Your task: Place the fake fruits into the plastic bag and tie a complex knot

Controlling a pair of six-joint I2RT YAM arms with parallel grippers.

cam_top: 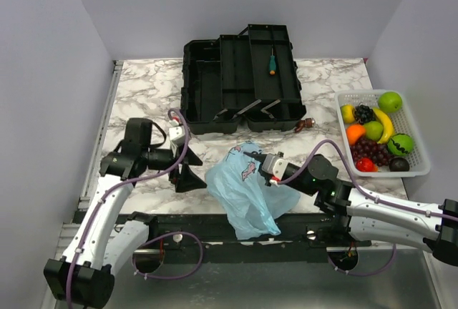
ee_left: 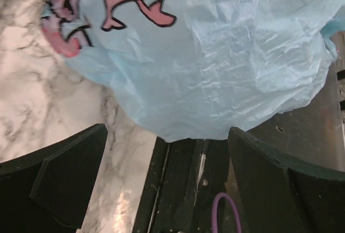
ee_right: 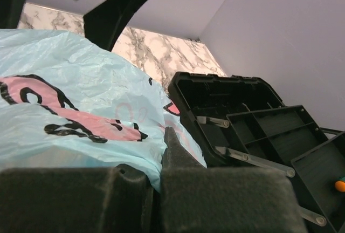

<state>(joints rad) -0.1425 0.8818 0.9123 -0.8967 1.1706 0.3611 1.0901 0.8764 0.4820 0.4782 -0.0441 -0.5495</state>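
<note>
Bag (cam_top: 247, 194) crumpled at near edge of counter (cam_top: 143, 94), hanging partly over it, upper fold pinched tight in right end effector (cam_top: 260, 162). Left end effector (cam_top: 187, 171) spread wide just left of bag, gripping nothing. Fruits (cam_top: 376, 137) heaped in basket (cam_top: 422, 160) at far right of counter, well apart from bag.

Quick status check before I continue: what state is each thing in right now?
plastic bag: untied, crumpled, no fruit seen inside.
fake fruits: all in the white basket.
toolbox: open, trays spread.
screwdriver: lying in a toolbox tray.
left gripper: open, holding nothing.
right gripper: shut on the plastic bag.
</note>
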